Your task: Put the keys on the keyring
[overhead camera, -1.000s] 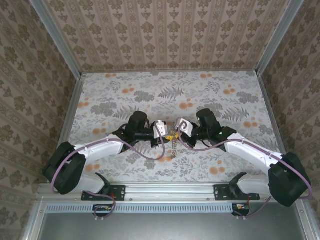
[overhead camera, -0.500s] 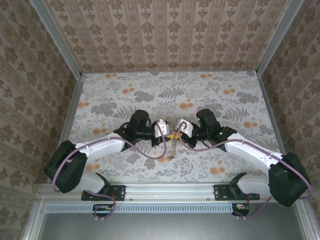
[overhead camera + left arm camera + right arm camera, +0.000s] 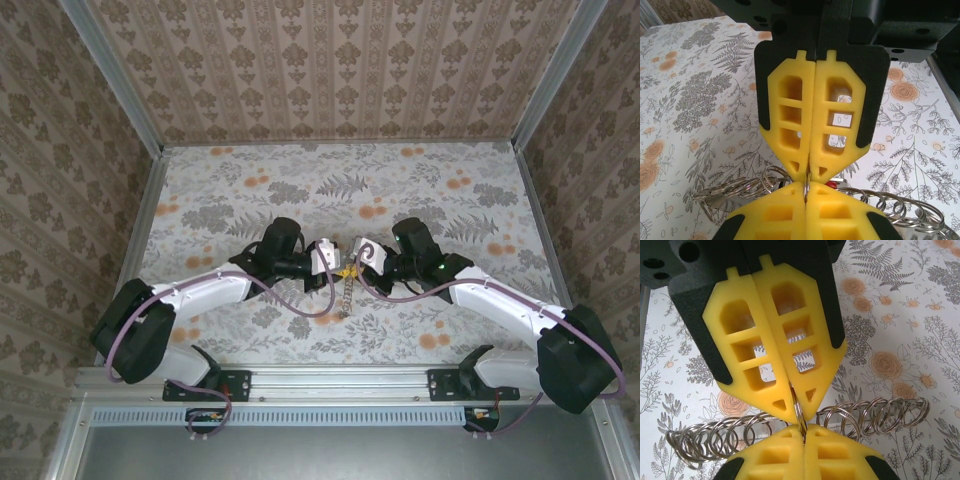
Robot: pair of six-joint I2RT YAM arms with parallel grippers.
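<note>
One silvery keyring (image 3: 875, 415), springlike loops, floral table (image 3: 920, 315)

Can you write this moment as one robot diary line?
left gripper: shut on keyring | right gripper: shut on keyring | grippers: tip to tip | red key: beside tips

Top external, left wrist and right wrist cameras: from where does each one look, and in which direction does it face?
Top external: above and behind the arm bases, facing down on the table; both arms show, left end effector tip to tip with right end effector.
Left wrist: on the left arm, facing along its own yellow fingers toward the right end effector.
Right wrist: on the right arm, facing along its own fingers toward the left end effector.
Shared: both wrist views show the keyring pinched between opposed tips.
</note>
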